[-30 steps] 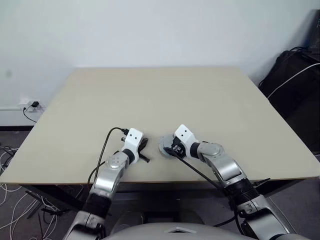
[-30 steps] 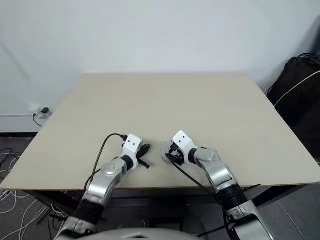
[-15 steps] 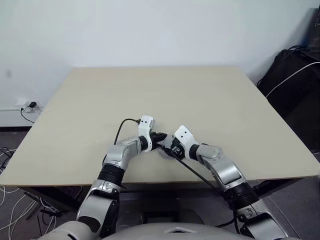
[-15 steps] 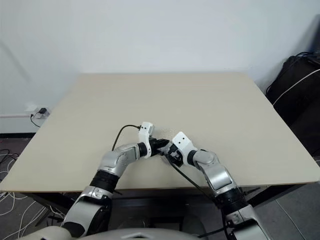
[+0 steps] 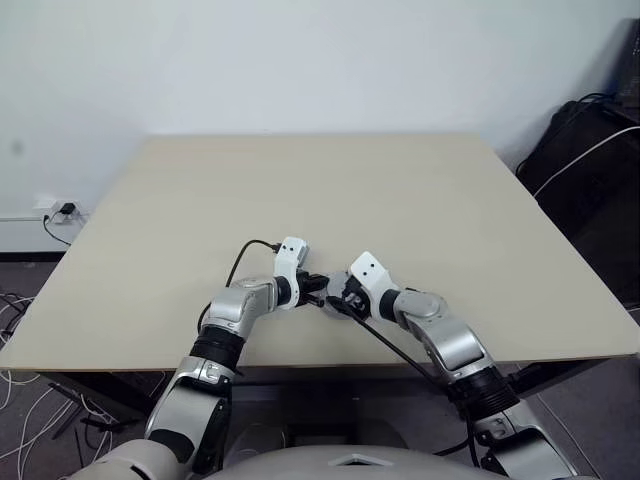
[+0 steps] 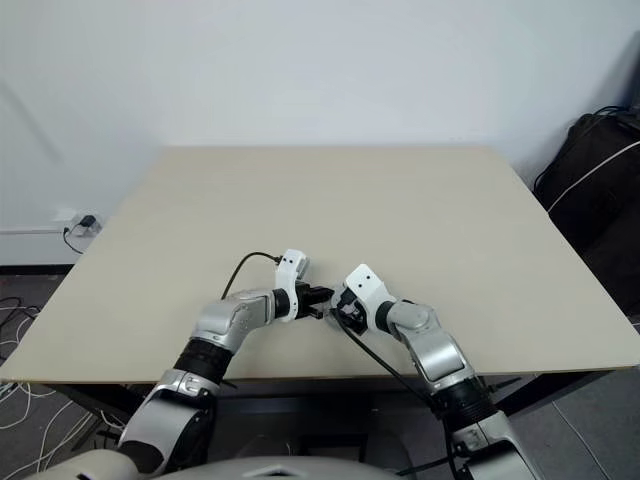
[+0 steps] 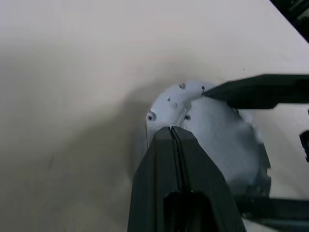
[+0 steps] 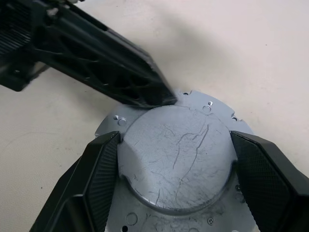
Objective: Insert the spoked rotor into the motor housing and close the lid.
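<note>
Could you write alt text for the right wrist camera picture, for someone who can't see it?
Two black fingers of the right gripper sit on either side of the raised middle of a round silver lid lying on a beige table. The closed black tip of the left gripper reaches in and meets the lid's far edge.

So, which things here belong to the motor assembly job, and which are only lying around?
Job:
- lid, smooth face up, on the table
- right tool, fingers either side of its raised middle
- left tool, shut, tips at its rim

Lying about:
- black bag and white cable beside the table
- floor cables
</note>
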{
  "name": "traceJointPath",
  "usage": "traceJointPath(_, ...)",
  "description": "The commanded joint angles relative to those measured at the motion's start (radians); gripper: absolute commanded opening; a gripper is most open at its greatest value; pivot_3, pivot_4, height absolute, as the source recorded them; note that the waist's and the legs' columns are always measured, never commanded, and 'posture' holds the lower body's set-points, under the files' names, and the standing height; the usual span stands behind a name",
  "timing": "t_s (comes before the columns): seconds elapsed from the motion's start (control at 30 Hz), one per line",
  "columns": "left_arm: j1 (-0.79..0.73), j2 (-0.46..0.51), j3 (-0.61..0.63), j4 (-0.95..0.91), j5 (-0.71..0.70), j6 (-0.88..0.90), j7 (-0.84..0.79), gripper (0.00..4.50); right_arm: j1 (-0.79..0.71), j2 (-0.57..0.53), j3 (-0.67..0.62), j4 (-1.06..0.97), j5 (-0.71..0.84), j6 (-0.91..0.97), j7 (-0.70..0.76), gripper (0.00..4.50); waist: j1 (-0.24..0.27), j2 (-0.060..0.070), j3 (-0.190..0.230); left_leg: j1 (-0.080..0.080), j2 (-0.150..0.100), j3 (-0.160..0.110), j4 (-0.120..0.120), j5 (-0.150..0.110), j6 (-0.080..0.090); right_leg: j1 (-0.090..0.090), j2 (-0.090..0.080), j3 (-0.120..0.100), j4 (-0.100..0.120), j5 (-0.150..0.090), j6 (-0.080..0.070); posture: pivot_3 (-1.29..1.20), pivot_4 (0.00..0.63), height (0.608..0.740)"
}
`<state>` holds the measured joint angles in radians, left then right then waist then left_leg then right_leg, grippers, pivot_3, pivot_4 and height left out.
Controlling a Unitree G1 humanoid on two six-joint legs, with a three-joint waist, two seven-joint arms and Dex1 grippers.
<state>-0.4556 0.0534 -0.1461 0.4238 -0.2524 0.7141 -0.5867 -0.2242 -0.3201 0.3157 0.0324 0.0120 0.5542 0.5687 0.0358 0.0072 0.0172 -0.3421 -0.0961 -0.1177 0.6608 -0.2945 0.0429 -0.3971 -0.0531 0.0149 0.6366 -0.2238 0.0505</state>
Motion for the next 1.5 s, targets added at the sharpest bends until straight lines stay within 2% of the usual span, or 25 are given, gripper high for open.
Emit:
traceJointPath(0.03,0.018,0.001,-0.05,-0.027,0.006,0.039,-0.034,0.03,0.021,-0.012,0.018,0.025,-0.011,0.04,0.01,3.25,0.001,0.0,0.0,0.0,0.0,0.0,0.0,0.0,0.0,0.0,0.0,0.0,0.0,0.0,0.0,0.0,0.0,0.74)
traceJointPath(0.07,0.021,0.002,-0.056,-0.032,0.007,0.042,-0.04,0.03,0.024,-0.011,0.011,0.019,-0.004,0.05,0.011,3.25,0.001,0.0,0.0,0.0,0.0,0.0,0.0,0.0,0.0,0.0,0.0,0.0,0.0,0.0,0.0,0.0,0.0,0.74)
traceJointPath(0.13,0.023,0.002,-0.064,-0.036,0.009,0.043,-0.045,0.03,0.036,-0.012,-0.007,0.0,0.012,0.075,0.01,4.0,0.004,0.0,0.0,0.0,0.0,0.0,0.0,0.0,0.0,0.0,0.0,0.0,0.0,0.0,0.0,0.0,0.0,0.74)
traceJointPath(0.2,0.024,0.001,-0.066,-0.036,0.011,0.042,-0.048,0.03,0.057,-0.022,-0.02,-0.032,0.025,0.095,0.015,4.49,0.007,0.0,0.0,0.0,0.0,-0.001,0.0,0.0,0.0,0.001,0.0,0.0,-0.001,0.0,0.0,0.0,0.0,0.74)
traceJointPath(0.37,0.024,-0.001,-0.068,-0.035,0.015,0.039,-0.05,0.03,0.11,-0.059,-0.062,-0.112,0.045,0.135,0.009,4.49,0.011,0.0,-0.001,0.0,-0.001,-0.002,0.0,-0.001,0.001,0.002,-0.001,-0.001,-0.004,-0.001,0.001,0.0,0.0,0.74)
traceJointPath(0.53,0.021,-0.002,-0.066,-0.032,0.016,0.034,-0.049,0.03,0.207,-0.142,-0.155,-0.254,0.106,0.17,0.039,4.49,0.016,-0.001,-0.001,-0.001,-0.002,-0.003,0.0,-0.002,0.001,0.004,-0.001,-0.001,-0.008,0.0,0.004,0.0,0.0,0.74)
traceJointPath(0.67,0.019,0.001,-0.067,-0.029,0.018,0.031,-0.055,0.03,0.253,-0.161,-0.244,-0.332,0.161,0.17,0.04,4.49,0.015,0.0,0.0,-0.003,-0.003,-0.002,0.001,-0.005,0.002,0.003,-0.002,0.0,-0.009,0.0,0.006,0.0,0.0,0.74)
traceJointPath(0.77,0.014,0.004,-0.069,-0.024,0.02,0.028,-0.059,0.03,0.261,-0.108,-0.344,-0.344,0.229,0.182,0.001,4.49,0.016,-0.001,0.0,-0.003,-0.003,-0.001,0.001,-0.005,0.002,0.003,-0.003,0.0,-0.009,0.0,0.006,0.0,0.0,0.74)
traceJointPath(0.97,0.011,0.004,-0.07,-0.018,0.026,0.024,-0.063,0.03,0.197,0.12,-0.577,-0.285,0.419,0.317,-0.17,4.49,0.017,0.0,0.0,-0.002,-0.002,-0.001,0.001,-0.005,0.002,0.003,-0.002,0.0,-0.008,0.001,0.005,0.0,0.0,0.74)
traceJointPath(1.23,0.01,0.005,-0.065,-0.013,0.031,0.013,-0.066,0.03,0.133,0.228,-0.598,-0.17,0.511,0.465,-0.255,4.49,0.013,0.002,-0.001,-0.003,-0.003,-0.001,0.0,-0.004,0.0,0.002,-0.003,0.001,-0.008,0.004,0.001,0.0,0.0,0.74)
traceJointPath(1.5,0.015,0.005,-0.062,-0.025,0.033,0.004,-0.059,0.03,0.083,0.265,-0.618,-0.103,0.59,0.549,-0.271,4.49,0.01,0.003,-0.001,-0.002,-0.004,-0.001,0.0,-0.004,0.002,0.002,-0.003,0.001,-0.008,0.004,0.001,0.0,0.0,0.74)
